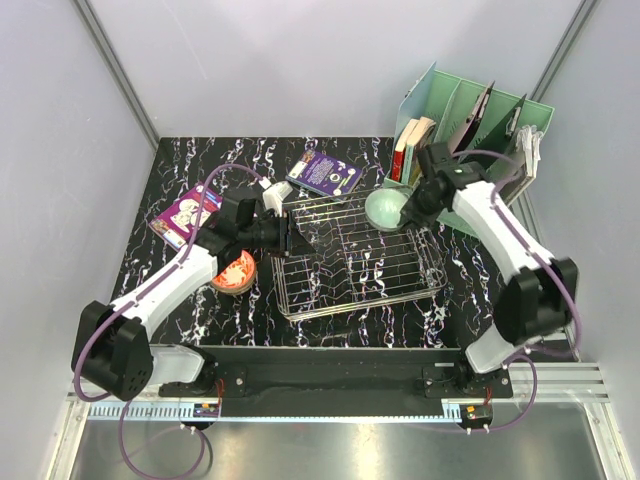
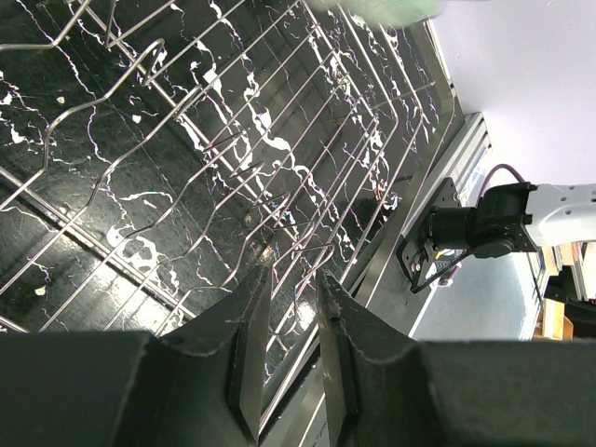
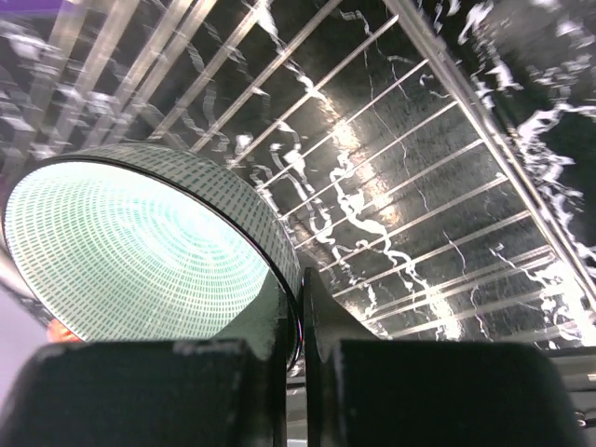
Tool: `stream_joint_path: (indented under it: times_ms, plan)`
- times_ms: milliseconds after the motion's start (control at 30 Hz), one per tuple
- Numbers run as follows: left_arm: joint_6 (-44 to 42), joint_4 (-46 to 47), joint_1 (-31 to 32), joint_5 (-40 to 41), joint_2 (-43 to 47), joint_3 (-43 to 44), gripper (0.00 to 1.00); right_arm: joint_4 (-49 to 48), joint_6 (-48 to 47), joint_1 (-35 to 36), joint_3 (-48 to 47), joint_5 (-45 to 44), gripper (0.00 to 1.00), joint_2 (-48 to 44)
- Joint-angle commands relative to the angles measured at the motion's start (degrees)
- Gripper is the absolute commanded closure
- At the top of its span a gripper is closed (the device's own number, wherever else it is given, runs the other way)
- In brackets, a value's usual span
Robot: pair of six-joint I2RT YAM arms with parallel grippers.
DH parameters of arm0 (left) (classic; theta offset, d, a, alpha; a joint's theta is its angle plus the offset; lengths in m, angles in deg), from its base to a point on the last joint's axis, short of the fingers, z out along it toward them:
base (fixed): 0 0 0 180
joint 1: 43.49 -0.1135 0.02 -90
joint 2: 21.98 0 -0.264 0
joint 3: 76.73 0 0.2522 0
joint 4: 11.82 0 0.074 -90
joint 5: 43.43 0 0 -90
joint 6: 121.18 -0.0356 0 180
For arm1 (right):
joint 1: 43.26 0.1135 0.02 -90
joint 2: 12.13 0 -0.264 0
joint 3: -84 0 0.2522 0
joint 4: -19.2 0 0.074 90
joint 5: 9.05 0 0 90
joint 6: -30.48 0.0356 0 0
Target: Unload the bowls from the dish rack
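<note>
- Two bowls show in the overhead view. A red bowl (image 1: 237, 272) sits on the bench (image 1: 200, 160) just left of the rack (image 1: 365, 262), half hidden under the left arm (image 1: 180, 275). It looks unloaded.
- A pale green bowl (image 1: 385, 208) is at the rack's far edge, right of centre in the frame. It is tipped on its side, with its hollow facing the right wrist camera.
- No other bowl is visible in the rack, whose wires look bare down to the bench. Going by this, the green bowl is the last one in sight to come out. It has yet to be carried off and set down.
- Whether the green bowl rests on the wires or hangs just above them cannot be told.
- The right arm (image 1: 500, 235) reaches from the lower right up and inward to the rack's far right corner. The right fingers (image 3: 326, 321) are clenched on the green bowl's rim, one inside the bowl and one outside.
- The left arm stretches from the lower left toward the rack's left end, wrist low. The left fingers (image 2: 247, 345) stand a little apart with nothing between them.
</note>
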State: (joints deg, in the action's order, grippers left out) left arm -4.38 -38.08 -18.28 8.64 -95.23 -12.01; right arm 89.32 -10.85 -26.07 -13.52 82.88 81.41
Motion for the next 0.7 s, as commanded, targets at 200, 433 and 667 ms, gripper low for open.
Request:
stream_joint_path:
  times_ms: [200,433,667]
  plan:
    - [0.17,1.94,-0.25,-0.47,4.7,-0.33,0.7,13.08,5.48,-9.18,2.35,-16.87,1.0,-24.25]
    - [0.61,1.24,-0.34,-0.74,6.1,-1.13,0.7,11.85,2.4,-19.47,10.37,-18.63,1.0,-29.37]
    - [-0.44,-1.83,-0.34,0.58,8.48,-0.86,0.7,4.12,0.03,-28.43,23.62,-16.62,1.0,-31.05]
